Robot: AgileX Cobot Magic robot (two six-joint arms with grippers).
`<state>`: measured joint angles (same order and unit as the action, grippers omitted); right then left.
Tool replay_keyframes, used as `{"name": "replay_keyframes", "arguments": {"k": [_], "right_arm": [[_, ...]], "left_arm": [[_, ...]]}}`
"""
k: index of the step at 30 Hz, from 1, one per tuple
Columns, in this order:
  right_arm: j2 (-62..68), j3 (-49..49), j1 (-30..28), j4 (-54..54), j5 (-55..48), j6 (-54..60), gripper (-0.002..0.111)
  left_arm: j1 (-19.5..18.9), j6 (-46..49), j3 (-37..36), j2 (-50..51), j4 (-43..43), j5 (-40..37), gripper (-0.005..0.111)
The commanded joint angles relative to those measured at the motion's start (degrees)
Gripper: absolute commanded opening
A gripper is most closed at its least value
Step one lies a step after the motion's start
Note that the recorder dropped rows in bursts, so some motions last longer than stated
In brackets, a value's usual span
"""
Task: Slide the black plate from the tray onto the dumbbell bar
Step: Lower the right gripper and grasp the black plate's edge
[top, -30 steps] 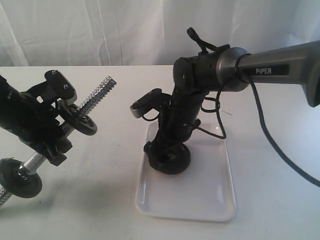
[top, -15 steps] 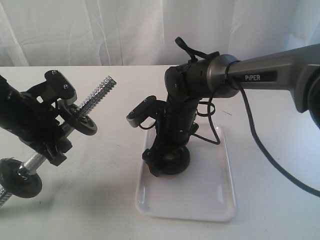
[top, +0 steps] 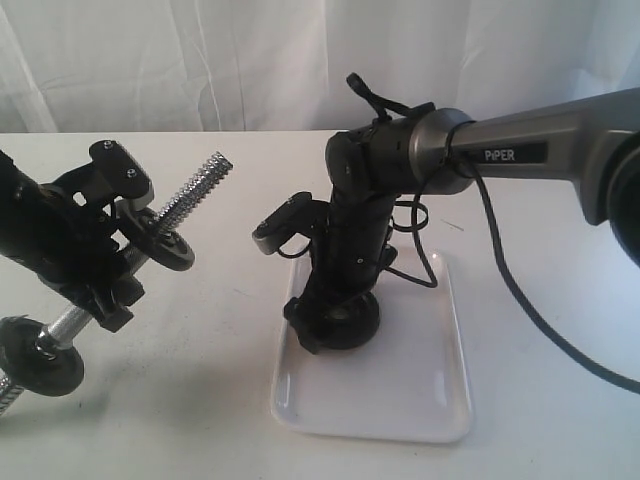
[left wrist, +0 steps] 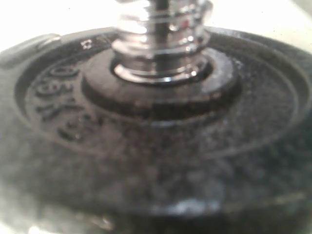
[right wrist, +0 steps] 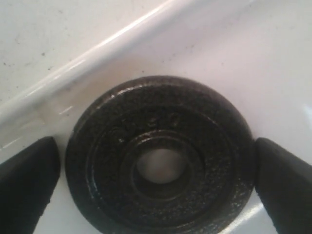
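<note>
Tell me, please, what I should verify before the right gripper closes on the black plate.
1. black plate lying flat in the tray: ok.
2. right gripper open, straddling the plate: ok.
3. Fingers low enough to catch the rim: ok.
4. left gripper holding the dumbbell bar: ok.
5. Bar's threaded end bare for loading: ok.

**Operator:** What can't I see from the exterior view?

**Describer:** The right tool [right wrist: 157, 183] stands over the black plate [top: 362, 325], so you see only its rim. The left tool [top: 112, 265] clamps the dumbbell bar [top: 195, 195], covering its middle. The bar's lower end runs off the picture's edge.

**Operator:** And the wrist views?

**Describer:** The left wrist view shows you a blurred black disc [left wrist: 156, 161] with unreadable raised lettering [left wrist: 63, 112]. In the right wrist view, both fingertips [right wrist: 29, 180] are visible.
</note>
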<state>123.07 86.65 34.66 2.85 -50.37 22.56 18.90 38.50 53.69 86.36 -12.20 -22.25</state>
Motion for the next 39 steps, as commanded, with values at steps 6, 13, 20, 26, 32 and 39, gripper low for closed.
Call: {"name": "replay_keyframes", "arguments": {"k": [6,13,20,26,32,39], "right_arm": [[1.5,-0.7,1.4,-8.2,-2.2,-4.8,0.086],[1.5,-0.7,1.4,-8.2,-2.3,-7.1,0.030],[1.5,-0.4,1.4,-7.5,-2.3,-12.8,0.000],[-1.0,-0.4,1.3,-5.4,-5.0,-12.8,0.000],[-5.3,-0.4,1.3,-2.2,-6.2,-12.6,0.000],[-8.8,-0.4,0.0,0.7,-8.3,-12.6,0.000]], "left_arm": [[0.1,-0.2,1.7,-3.0,-1.9,3.1,0.000],[0.1,-0.2,1.7,-3.0,-1.9,3.1,0.000],[0.1,-0.2,1.7,-3.0,-1.9,3.0,0.000],[0.1,-0.2,1.7,-3.0,-1.9,3.0,0.000],[0.1,-0.2,1.7,-3.0,-1.9,2.5,0.000],[0.1,-0.2,1.7,-3.0,-1.9,2.1,0.000]]}}
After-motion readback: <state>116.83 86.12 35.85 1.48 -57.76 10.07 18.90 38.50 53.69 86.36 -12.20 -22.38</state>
